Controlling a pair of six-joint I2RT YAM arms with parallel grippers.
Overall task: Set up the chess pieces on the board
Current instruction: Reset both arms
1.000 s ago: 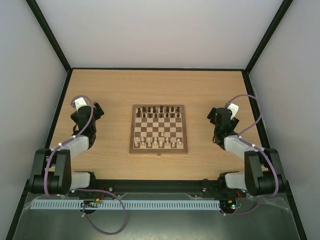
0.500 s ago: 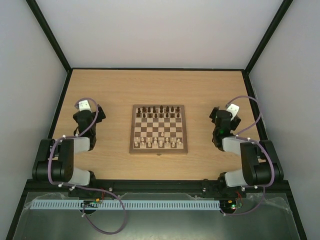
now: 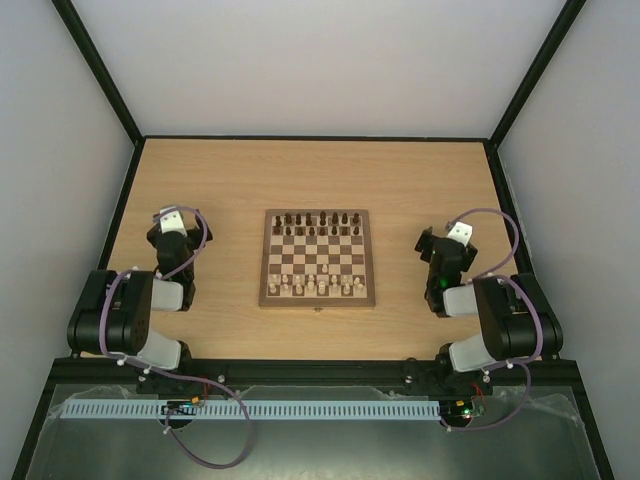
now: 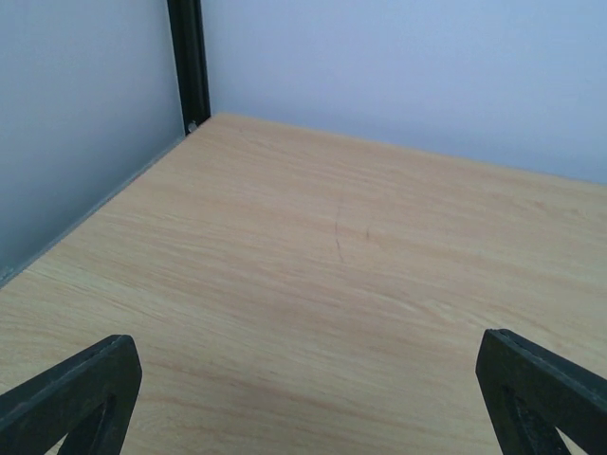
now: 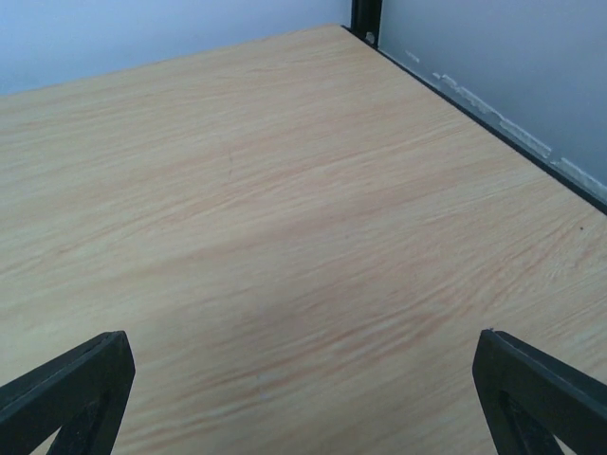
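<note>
- Pale wood table (image 3: 320, 170) carries the board (image 3: 345, 262) at its middle; we see it lying square, sides parallel to the table edges.
- Both arms have folded back nearer their bases than a second ago; the board has not shifted.
- Left gripper (image 4: 303, 398) and right gripper (image 5: 303, 398) gape wide over bare wood, holding nothing.
- Dark chess pieces (image 3: 318, 220) line the far rows, pale chessmen (image 3: 318, 287) the near ones.
</note>
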